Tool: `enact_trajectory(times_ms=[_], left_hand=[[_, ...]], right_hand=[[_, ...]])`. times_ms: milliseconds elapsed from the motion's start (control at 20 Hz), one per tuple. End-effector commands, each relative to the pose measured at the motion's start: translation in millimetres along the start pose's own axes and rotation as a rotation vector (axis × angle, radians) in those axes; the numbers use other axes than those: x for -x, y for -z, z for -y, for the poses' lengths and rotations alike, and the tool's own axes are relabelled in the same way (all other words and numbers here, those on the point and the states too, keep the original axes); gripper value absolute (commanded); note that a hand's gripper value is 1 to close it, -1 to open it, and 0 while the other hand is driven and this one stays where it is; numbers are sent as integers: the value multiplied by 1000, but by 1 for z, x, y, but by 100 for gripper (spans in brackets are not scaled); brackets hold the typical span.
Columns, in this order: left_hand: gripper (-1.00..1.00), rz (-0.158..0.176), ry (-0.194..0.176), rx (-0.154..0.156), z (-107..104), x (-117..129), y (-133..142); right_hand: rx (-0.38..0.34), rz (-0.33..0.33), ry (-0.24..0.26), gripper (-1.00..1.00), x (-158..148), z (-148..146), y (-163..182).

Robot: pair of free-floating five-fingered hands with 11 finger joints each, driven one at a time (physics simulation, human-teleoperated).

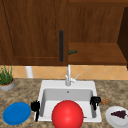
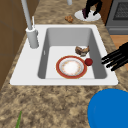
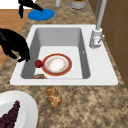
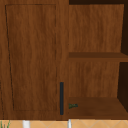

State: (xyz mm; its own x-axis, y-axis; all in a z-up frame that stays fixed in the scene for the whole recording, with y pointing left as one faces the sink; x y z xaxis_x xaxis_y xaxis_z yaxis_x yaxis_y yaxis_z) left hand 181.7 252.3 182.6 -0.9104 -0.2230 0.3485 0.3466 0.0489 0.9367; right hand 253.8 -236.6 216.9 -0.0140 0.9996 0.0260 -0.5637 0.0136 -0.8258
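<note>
**Two hands at the sink rim, both holding nothing**

Two black hands hover at the front corners of the sink. The left hand hangs over the sink's left rim, just beside the blue plate, fingers straight and pointing down, released. The right hand hangs over the right rim, fingers curled loosely downward, grasping nothing; in the right side view it sits just above the small red ball.

That ball touches the edge of a red-rimmed plate on the basin floor. A brown food item lies close by; its kind is hard to make out.

In the front view a large red sphere hides the basin floor.

On the counter lie a small pastry and a white plate carrying dark grapes, cut off by the frame. A faucet stands behind the basin; a potted plant sits at the left. On the open cabinet shelf lies a small green object, too small to identify. No writing is legible.
</note>
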Motion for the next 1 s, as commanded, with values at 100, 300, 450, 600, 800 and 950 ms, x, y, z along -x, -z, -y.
enact_trajectory(times_ms=[100, 300, 450, 600, 800, 950], left_hand=[[0, 0, 0, 0, 0, 0, 0], [0, 3, 18, 5, 0, 0, 0], [0, 0, 27, 1, 0, 0, 0], [0, -2, 34, -3, 0, 1, 0], [0, -4, 40, -6, 0, 1, 0], [0, -5, 43, -8, 0, 1, 1]], right_hand=[[0, 0, 0, -100, 0, 0, 0], [-11, 16, 21, -100, 18, 8, 2], [-15, 54, 51, -100, 34, 13, -1], [-30, 78, 72, -100, 47, 20, -4], [-51, 96, 83, -100, 64, 27, -8], [-86, 98, 87, -100, 75, 29, -8]])
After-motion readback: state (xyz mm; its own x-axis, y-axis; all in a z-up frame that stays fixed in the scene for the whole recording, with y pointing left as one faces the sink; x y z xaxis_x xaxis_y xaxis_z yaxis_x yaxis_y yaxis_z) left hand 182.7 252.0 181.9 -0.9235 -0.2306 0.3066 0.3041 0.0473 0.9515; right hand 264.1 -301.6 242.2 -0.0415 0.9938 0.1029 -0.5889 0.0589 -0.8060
